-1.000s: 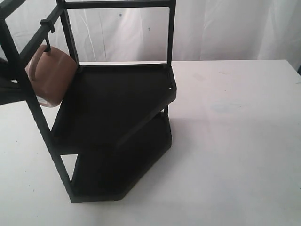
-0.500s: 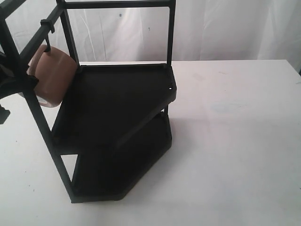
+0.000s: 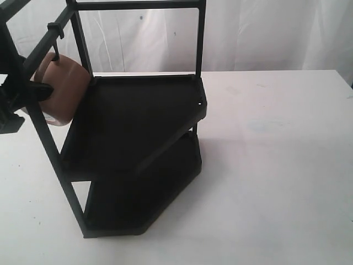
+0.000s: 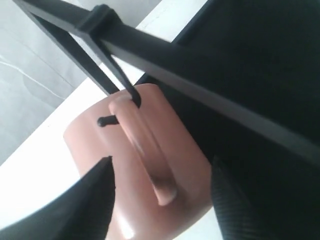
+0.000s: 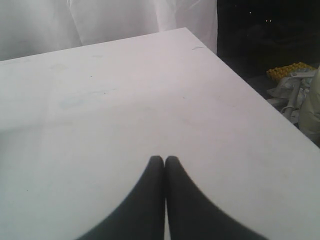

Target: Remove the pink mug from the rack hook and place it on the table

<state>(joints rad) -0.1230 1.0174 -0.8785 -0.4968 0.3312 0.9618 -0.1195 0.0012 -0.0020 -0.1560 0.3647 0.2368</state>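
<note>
Well, the left gripper has its two dark fingers spread wide, one on either side of the mug. From the wrist view I can't tell whether either finger actually touches the ceramic. They look just beside it rather than pressed in, so I'd call it no grip yet.

The mug hangs by its handle from a thin black hook, which drops from the rack's top bar. The hook's tip pokes out past the handle, and the mug body sits tilted, close against the edge of the upper shelf. In the exterior view the mug is at the rack's far left corner, well above the table, with the left arm a dark shape at the frame edge beside it.

The right gripper is pinched together on nothing, hovering over bare tabletop well away from the rack, and takes no part.

By my reckoning the task has barely got past the approach. The reach to the mug looks done. Closing on it, lifting the handle up and off the hook tip, carrying it clear of the bars and setting it down on the white surface are all left to do.
</note>
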